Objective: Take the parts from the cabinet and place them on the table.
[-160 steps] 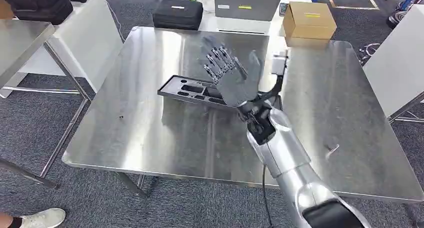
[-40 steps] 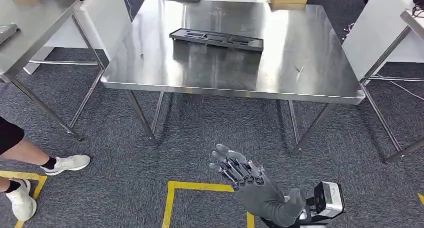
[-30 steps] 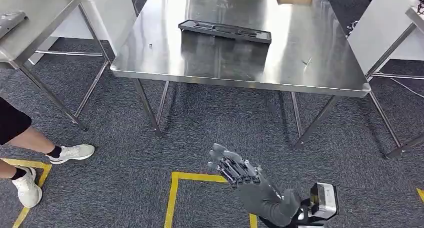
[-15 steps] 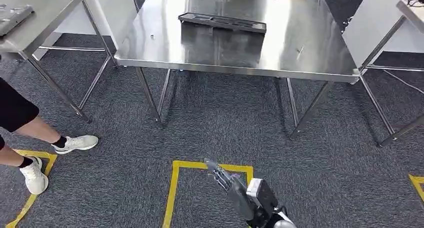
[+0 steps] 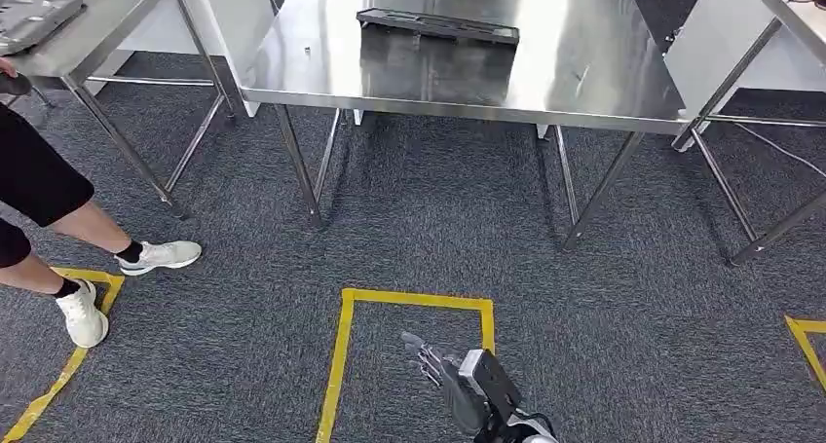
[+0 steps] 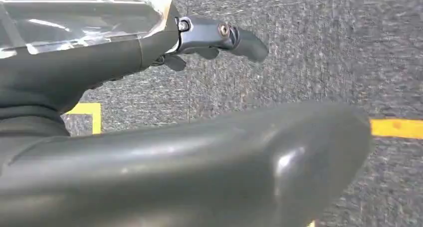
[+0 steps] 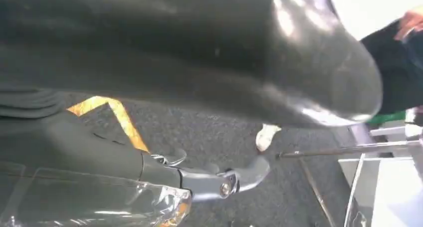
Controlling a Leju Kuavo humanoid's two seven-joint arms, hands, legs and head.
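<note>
Parts tray [image 5: 437, 25], black and long, lies flat on the steel table [image 5: 604, 83] in the head view, near the middle of the table and well apart from the robot. The table stands on thin metal legs on grey carpet [image 5: 438, 219]. A yellow tape outline [image 5: 343, 346] is on the carpet near the robot. At the bottom edge the right hand [image 5: 438, 370] hangs low over the carpet, its fingers straight and a little apart, and it holds nothing. On the left a person [image 5: 39, 185] in dark shorts and white shoes stands beside a second steel table [image 5: 107, 24], on which a grey tray [image 5: 34, 5] lies.

From the left wrist, the left hand [image 6: 164, 152] is seen very close over the carpet. The thick thumb lies across the picture and one dark finger [image 6: 224, 36] points out straight. Nothing is in the hand.

From the right wrist, the right hand [image 7: 199, 62] is also close to the camera, with one finger [image 7: 234, 179] stretched out over the carpet, and it is empty. A white shoe [image 7: 267, 136] and metal table legs [image 7: 344, 148] are behind it.
</note>
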